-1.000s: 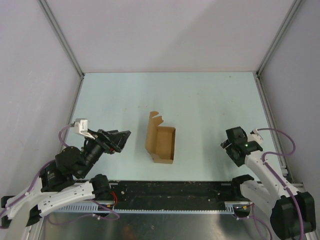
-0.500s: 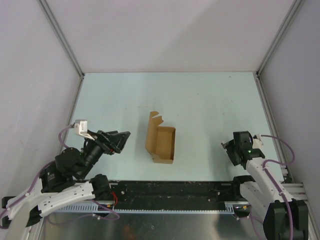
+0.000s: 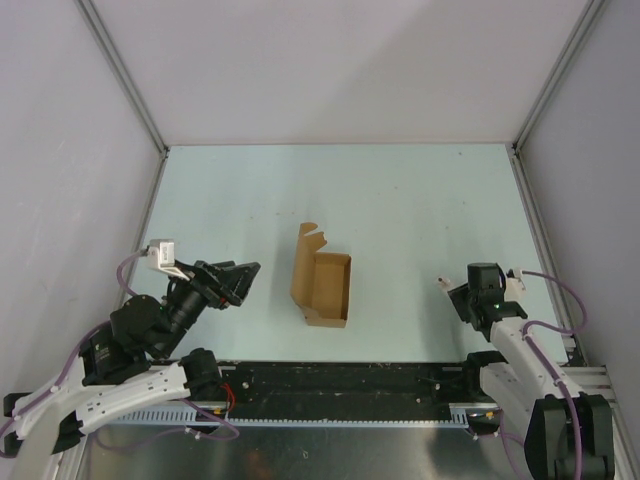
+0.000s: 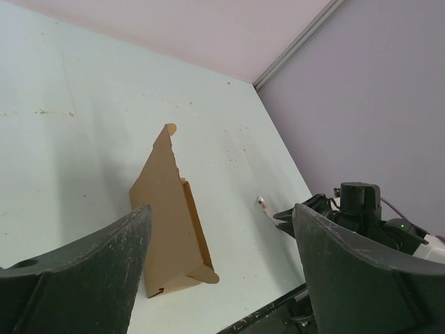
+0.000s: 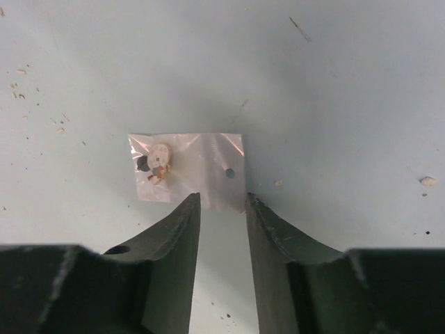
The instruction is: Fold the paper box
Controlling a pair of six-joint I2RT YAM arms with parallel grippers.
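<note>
Paper box (image 3: 325, 290) stands open-topped in the middle of the table (image 3: 420, 200), between my arms. My left pincer (image 3: 243, 280) hovers high, aimed at it, jaws wide apart. My right pincer (image 5: 221, 198) tips down over a clear packet (image 5: 198, 167), a slim gap between its jaws.

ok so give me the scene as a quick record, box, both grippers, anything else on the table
paper box: brown, partly folded, open tray with one flap standing, mid table
left gripper: open, empty, left of the box, not touching it
right gripper: narrow gap between the jaws, tips at the packet's near edge
packet: small clear bag, something small inside, lying well right of the box
fold: not finished
</note>
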